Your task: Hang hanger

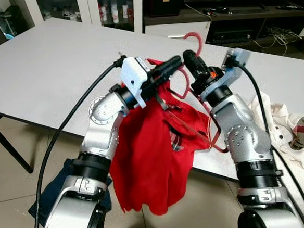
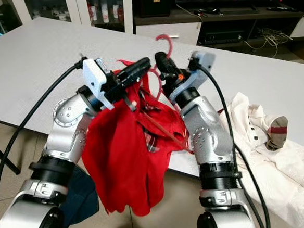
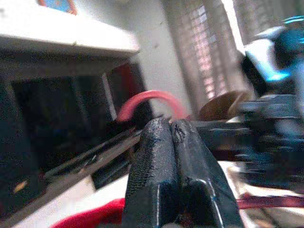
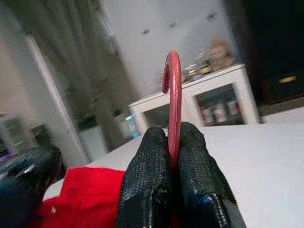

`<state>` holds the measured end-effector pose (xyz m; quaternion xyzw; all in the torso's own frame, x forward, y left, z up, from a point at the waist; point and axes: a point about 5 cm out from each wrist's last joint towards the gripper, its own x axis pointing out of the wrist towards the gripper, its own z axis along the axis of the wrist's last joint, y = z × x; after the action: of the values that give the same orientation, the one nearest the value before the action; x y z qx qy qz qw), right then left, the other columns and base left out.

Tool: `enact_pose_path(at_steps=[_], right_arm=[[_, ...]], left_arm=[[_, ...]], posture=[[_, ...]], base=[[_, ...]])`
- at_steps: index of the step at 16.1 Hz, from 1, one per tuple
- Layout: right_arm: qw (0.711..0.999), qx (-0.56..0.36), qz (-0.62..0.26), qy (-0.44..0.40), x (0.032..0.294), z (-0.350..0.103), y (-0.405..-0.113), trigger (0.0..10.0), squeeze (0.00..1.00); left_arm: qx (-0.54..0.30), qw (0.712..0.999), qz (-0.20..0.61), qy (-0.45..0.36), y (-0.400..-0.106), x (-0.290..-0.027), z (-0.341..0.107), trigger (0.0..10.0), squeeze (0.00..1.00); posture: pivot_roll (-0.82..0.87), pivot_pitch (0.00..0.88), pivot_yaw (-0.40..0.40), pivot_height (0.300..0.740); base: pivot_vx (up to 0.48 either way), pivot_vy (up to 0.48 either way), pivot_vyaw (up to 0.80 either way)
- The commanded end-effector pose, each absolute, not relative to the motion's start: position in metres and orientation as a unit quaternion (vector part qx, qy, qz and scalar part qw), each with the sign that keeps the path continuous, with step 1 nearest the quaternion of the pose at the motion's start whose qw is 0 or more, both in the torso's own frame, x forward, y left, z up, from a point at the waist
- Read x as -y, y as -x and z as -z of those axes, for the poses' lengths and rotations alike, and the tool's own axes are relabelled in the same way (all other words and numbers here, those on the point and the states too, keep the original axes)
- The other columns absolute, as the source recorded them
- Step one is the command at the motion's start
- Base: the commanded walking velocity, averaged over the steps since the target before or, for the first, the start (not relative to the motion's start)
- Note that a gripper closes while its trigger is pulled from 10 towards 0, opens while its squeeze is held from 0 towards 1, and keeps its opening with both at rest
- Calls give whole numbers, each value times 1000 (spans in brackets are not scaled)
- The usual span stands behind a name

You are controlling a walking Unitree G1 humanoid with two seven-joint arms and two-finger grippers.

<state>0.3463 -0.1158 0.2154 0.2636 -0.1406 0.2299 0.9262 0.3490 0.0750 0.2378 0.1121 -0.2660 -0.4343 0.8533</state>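
A red hanger has its hook (image 1: 193,38) sticking up above the table, and its thin frame (image 1: 219,140) runs down beside my right forearm. My right gripper (image 1: 191,58) is shut on the hanger's neck just below the hook (image 4: 173,80), with both fingers (image 4: 147,156) pressed against it. A red shirt (image 1: 145,161) drapes from the hanger and hangs down past the table's front edge. My left gripper (image 1: 175,64) is shut and empty by the shirt's upper edge, its tip close to the right gripper. Red cloth shows under the left fingers (image 3: 156,161).
The large grey table (image 1: 49,64) stretches ahead and to the left. A white garment (image 1: 286,130) lies on its right end. A dark blue cloth (image 1: 55,191) lies on the floor under my left arm. A low TV cabinet (image 1: 239,19) stands behind.
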Motion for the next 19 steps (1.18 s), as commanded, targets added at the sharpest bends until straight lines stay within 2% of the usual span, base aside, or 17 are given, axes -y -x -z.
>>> enact_pose_path(at_steps=[1, 3, 6, 7, 10, 11, 13, 15, 17, 19], right_arm=[[934, 142, -190, -268, 124, -206, -346, 10000, 0], [939, 147, -153, -269, 126, -196, -345, 10000, 0], [943, 150, -142, -262, 122, -188, -343, 10000, 0], [943, 151, -142, -260, 121, -187, -343, 10000, 0], [946, 162, -138, -244, 119, -186, -345, 10000, 0], [947, 171, -131, -237, 121, -188, -346, 10000, 0], [949, 200, -103, -219, 129, -196, -347, 10000, 0], [948, 217, -91, -212, 132, -201, -348, 10000, 0], [945, 244, -76, -206, 137, -212, -349, 10000, 0], [940, 257, -78, -209, 139, -218, -350, 10000, 0]], left_arm=[[264, 864, 411, -122, -355, -77, -240, 10000, 0], [249, 882, 383, -121, -360, -82, -233, 10000, 0], [245, 890, 365, -117, -362, -85, -227, 10000, 0], [246, 892, 363, -107, -362, -86, -227, 10000, 1000], [262, 887, 367, -102, -360, -84, -230, 10000, 1000], [275, 875, 385, -100, -356, -81, -232, 10000, 0], [322, 861, 379, -109, -350, -82, -242, 10000, 0], [364, 859, 341, -116, -348, -89, -254, 10000, 0], [391, 878, 266, -76, -353, -115, -269, 10000, 0], [377, 889, 254, -57, -357, -130, -268, 10000, 0]], posture=[[17, 38, -49, 740], [23, 39, -45, 740], [31, 40, -47, 740], [31, 40, -47, 740], [36, 38, -49, 740], [37, 36, -49, 740], [35, 33, -48, 740], [33, 32, -47, 740], [35, 33, -49, 740], [38, 34, -50, 740]], base=[[0, 0, 0], [0, 0, 0], [0, 0, 0], [0, 0, 0], [0, 0, 0], [0, 0, 0], [0, 0, 0], [0, 0, 0], [0, 0, 0], [0, 0, 0]])
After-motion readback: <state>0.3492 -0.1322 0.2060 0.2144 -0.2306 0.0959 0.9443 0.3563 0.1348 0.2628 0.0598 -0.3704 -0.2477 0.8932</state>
